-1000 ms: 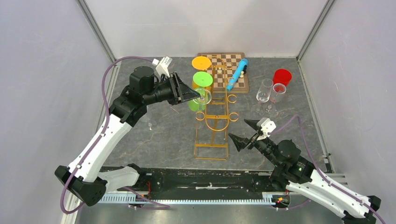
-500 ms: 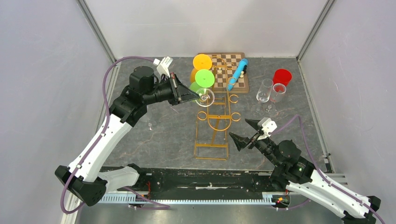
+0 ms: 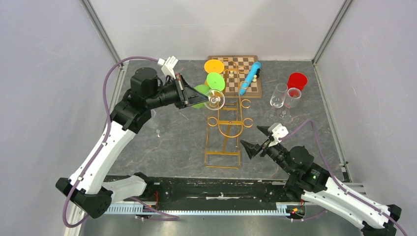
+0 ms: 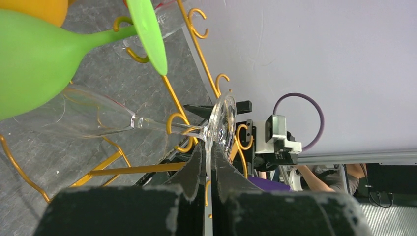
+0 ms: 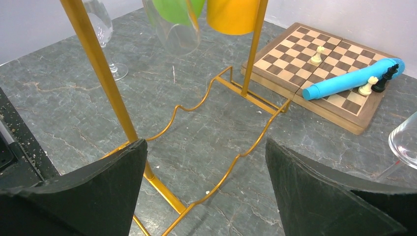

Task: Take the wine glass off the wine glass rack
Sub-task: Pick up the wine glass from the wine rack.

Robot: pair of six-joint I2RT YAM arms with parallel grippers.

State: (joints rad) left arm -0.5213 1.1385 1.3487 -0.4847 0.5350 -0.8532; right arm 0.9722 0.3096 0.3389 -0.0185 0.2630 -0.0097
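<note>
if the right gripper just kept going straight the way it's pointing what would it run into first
Most likely the wine glass rack: its gold wire base lies straight ahead of the right gripper, whose jaws stand open. Nothing shows in between, though depth is unclear.

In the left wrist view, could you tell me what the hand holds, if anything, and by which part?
The left hand holds the clear wine glass by the edge of its round foot, pinched between both fingers.
</note>
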